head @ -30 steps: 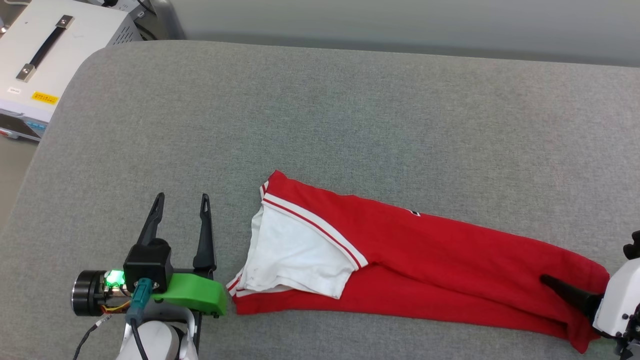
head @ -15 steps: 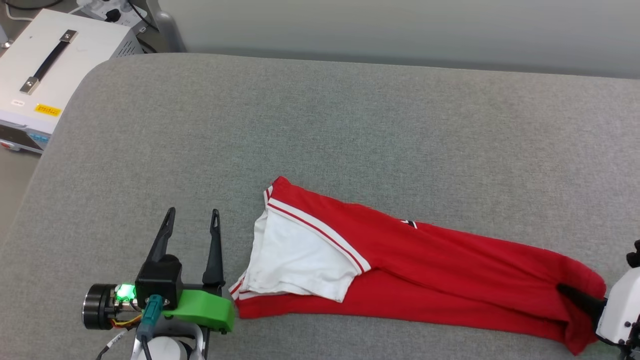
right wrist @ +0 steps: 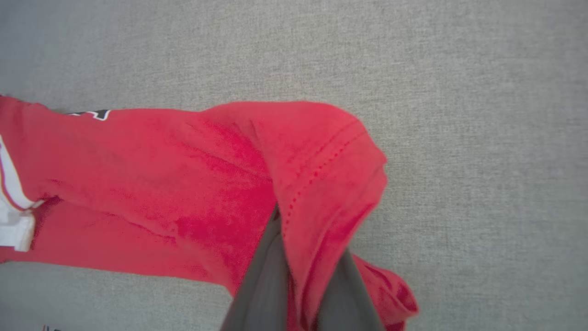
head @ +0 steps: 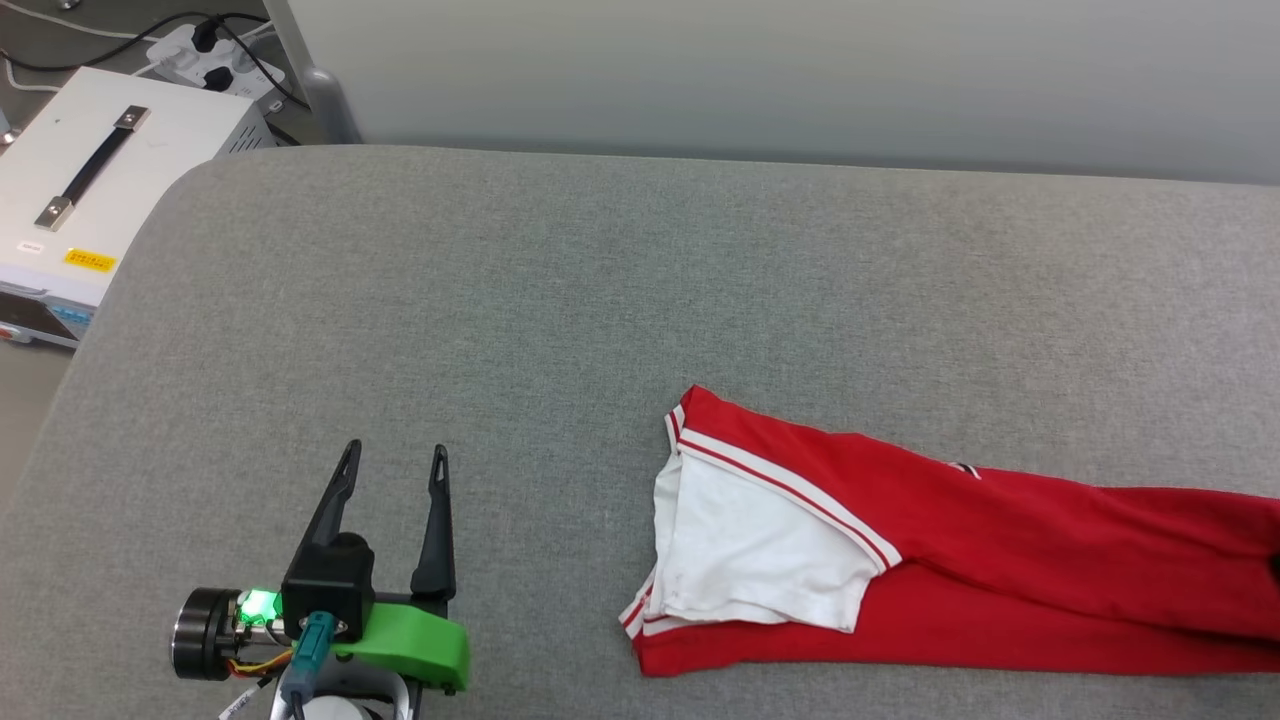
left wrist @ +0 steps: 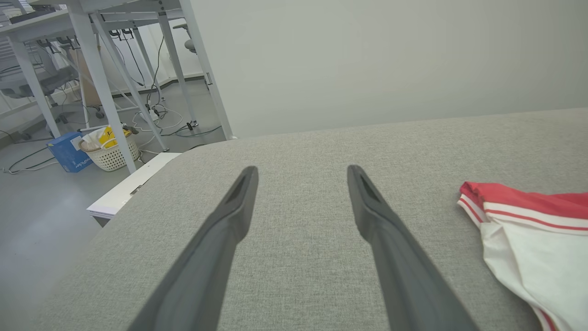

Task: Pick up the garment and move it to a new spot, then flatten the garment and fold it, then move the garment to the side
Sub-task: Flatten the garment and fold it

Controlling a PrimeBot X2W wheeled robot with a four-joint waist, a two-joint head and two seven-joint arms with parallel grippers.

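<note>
Red jersey cloth goes in our log first. The garment [head: 1000, 570] lies as a long folded strip along the near edge of the grey padded table [head: 600, 300]. Its white sleeve end points toward the middle, and the other end runs off the head view's right.

Our right gripper [right wrist: 301, 276] is pinched together on a fold at the red hem end, with cloth draped over both fingers. Our left gripper [head: 395, 450] hovers on the sleeve side, apart from the cloth, fingers spread wide and holding nothing.

We judge that the folding step is in hand. The next move calls for a lift or drag without the fold slipping, and the left could take the sleeve end.

Count: one garment, two grippers, one table. Farther off there is one white case [head: 100, 180] with a black handle and one power strip [head: 200, 50].
</note>
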